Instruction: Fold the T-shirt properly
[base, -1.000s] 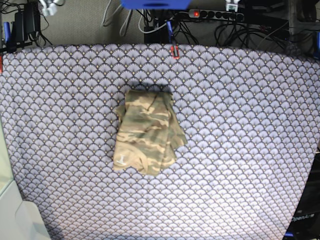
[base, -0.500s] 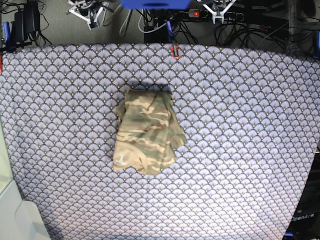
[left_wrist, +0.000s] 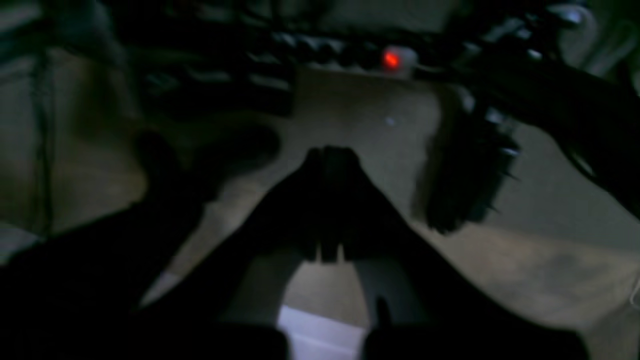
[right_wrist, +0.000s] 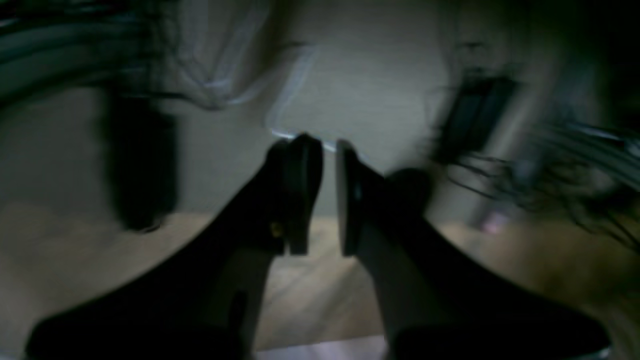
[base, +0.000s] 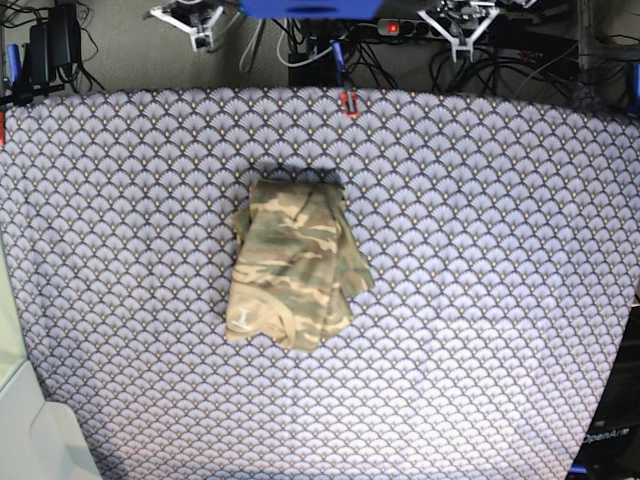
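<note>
Base view showed the T-shirt (base: 296, 263) lying folded into a small, thick bundle near the middle of the table (base: 500, 280), slightly toward the far edge. Its camouflage cloth was olive, brown and cream, with a dark edge showing along the far side of the bundle. A purple scallop-patterned cloth (base: 120, 250) covered the table all around it.

Both arms were well apart from the shirt, up beyond the table's far edge. The right pincer (base: 199, 22) appeared at the top left of this view and the left pincer (base: 458, 22) at the top right, both pale and small among dark cables (base: 400, 60). A small red clip (base: 349, 102) sat on the far edge of the table between them.

Left wrist view was dark and blurred. The left pincer (left_wrist: 327, 165) had its dark fingers pressed together at the tips, holding nothing. A red light (left_wrist: 391, 60) glowed on a power strip behind it.

Right wrist view, also blurred, showed the right pincer (right_wrist: 329, 192) with a narrow gap between its fingers, also holding nothing.
</note>
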